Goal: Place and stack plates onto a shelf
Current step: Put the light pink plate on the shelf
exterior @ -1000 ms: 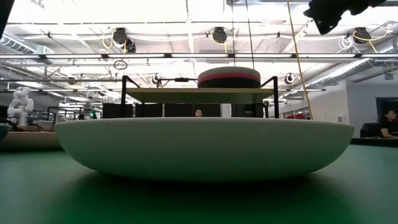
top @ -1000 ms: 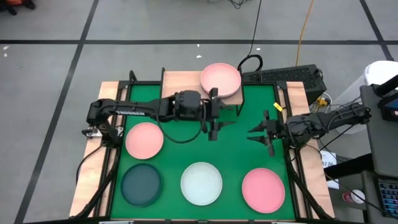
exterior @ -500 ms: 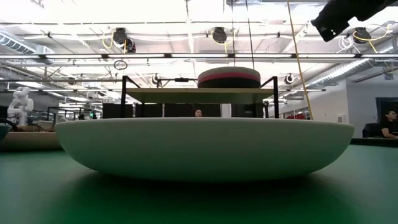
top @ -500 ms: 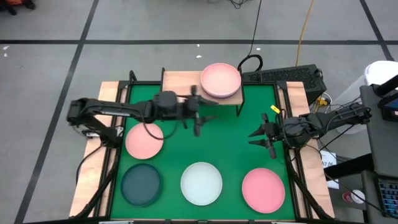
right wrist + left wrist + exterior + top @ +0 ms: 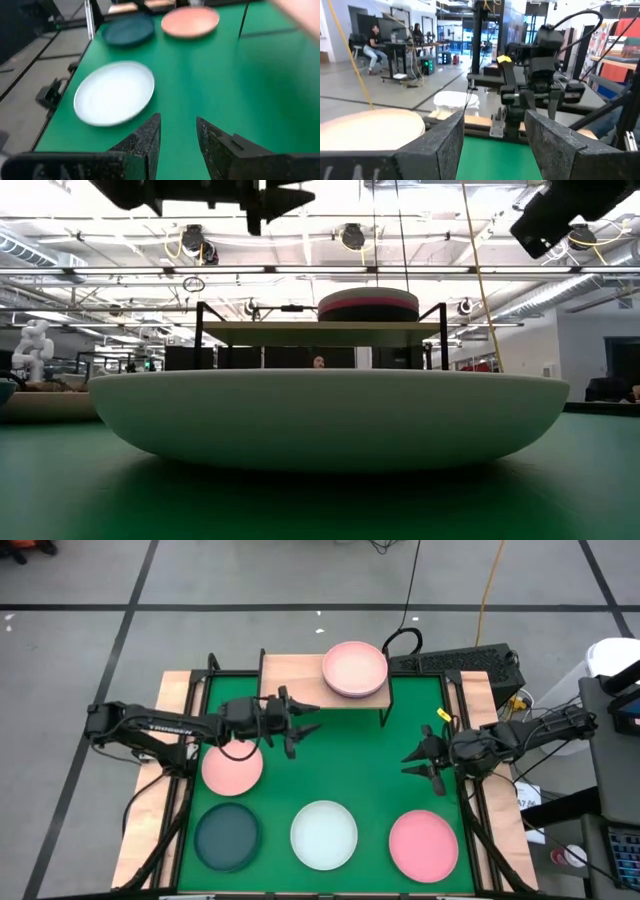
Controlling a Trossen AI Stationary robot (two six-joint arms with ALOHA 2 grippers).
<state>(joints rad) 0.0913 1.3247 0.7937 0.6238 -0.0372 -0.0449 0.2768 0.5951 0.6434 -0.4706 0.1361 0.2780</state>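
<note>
A stack of plates with a light pink one on top (image 5: 354,668) sits on the right half of the wooden shelf (image 5: 290,670); the low view shows the stack (image 5: 368,305) with a magenta band and a dark layer below. Four plates lie flat on the green mat: light pink (image 5: 232,765), dark teal (image 5: 227,836), whitish mint (image 5: 324,834) and magenta (image 5: 423,844). My left gripper (image 5: 303,729) hovers open in front of the shelf, above bare mat to the right of and beyond the light pink plate. My right gripper (image 5: 413,762) hovers open over the mat's right part, empty.
The green mat (image 5: 360,760) is bare between the two grippers. The shelf's left half carries no plate. A keyboard (image 5: 455,662) lies beyond the table's near right corner. The mint plate (image 5: 330,415) fills the low view's foreground.
My left gripper has drawn back from the front of the plate stack toward the table's left, staying open and empty. The stack on the shelf and the plates on the mat have not moved.
</note>
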